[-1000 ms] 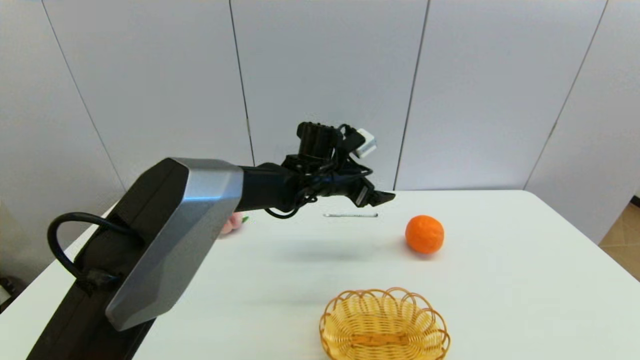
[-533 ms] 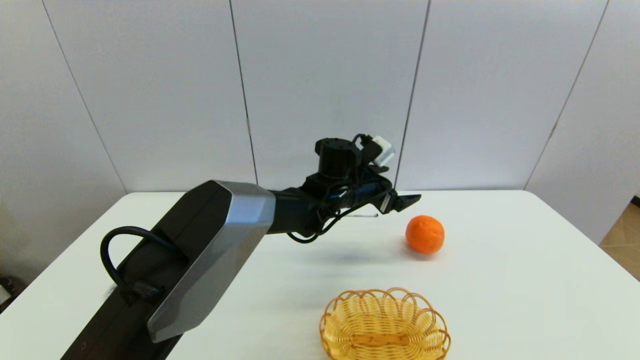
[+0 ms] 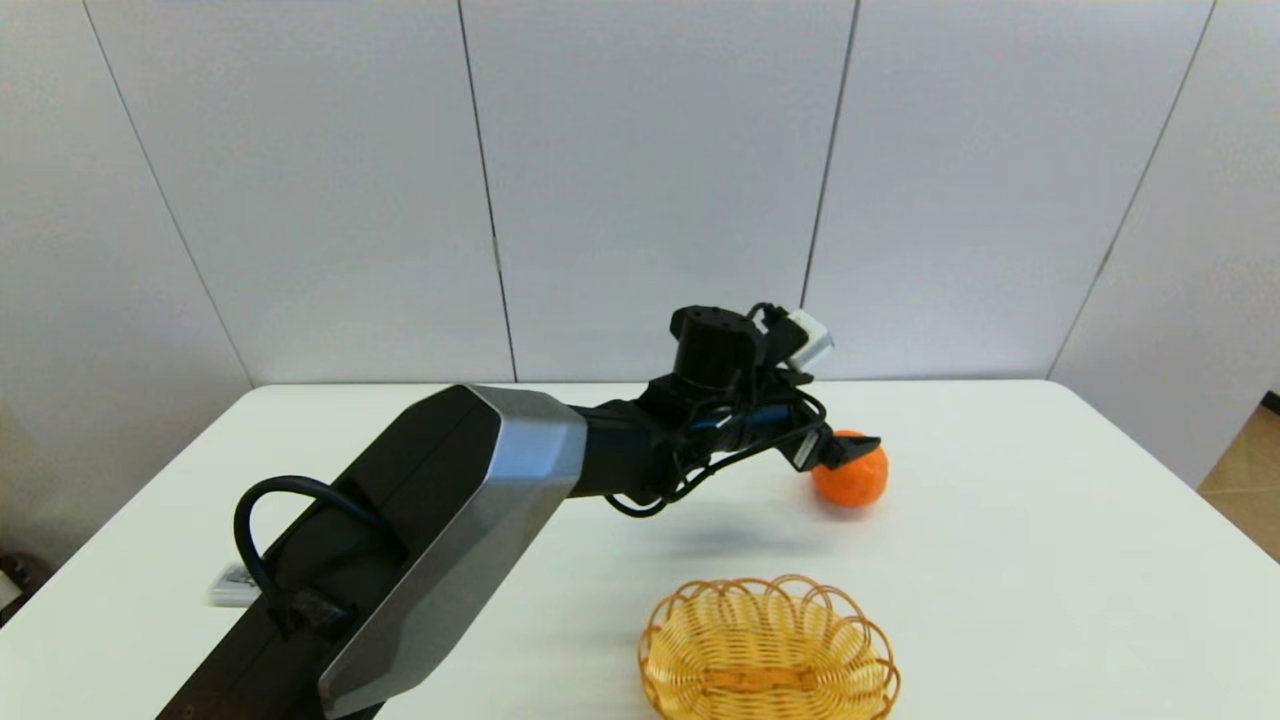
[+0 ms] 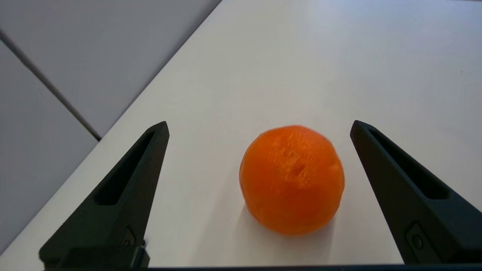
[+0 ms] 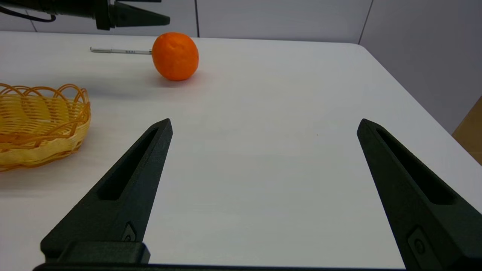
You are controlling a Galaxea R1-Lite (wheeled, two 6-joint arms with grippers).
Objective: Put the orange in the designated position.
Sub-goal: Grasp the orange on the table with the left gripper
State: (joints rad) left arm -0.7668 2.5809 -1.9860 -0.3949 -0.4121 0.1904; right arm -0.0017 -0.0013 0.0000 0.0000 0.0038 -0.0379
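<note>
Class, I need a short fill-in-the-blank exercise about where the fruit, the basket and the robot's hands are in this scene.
1. The left hand is ____, with the orange lying between its fingers.
2. The orange rests on the white ____.
3. The wicker basket holds ____.
4. The right hand is open over bare ____.

Missing words: open; table; nothing; tabletop

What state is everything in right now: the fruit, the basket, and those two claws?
Orange: resting on the table, not gripped.
Basket: upright, nothing visible inside.
Left gripper: open, fingers either side of the orange, not touching it.
Right gripper: open, holding nothing, low over the table well short of the orange.
Pen-like rod: lying flat behind the orange.
</note>
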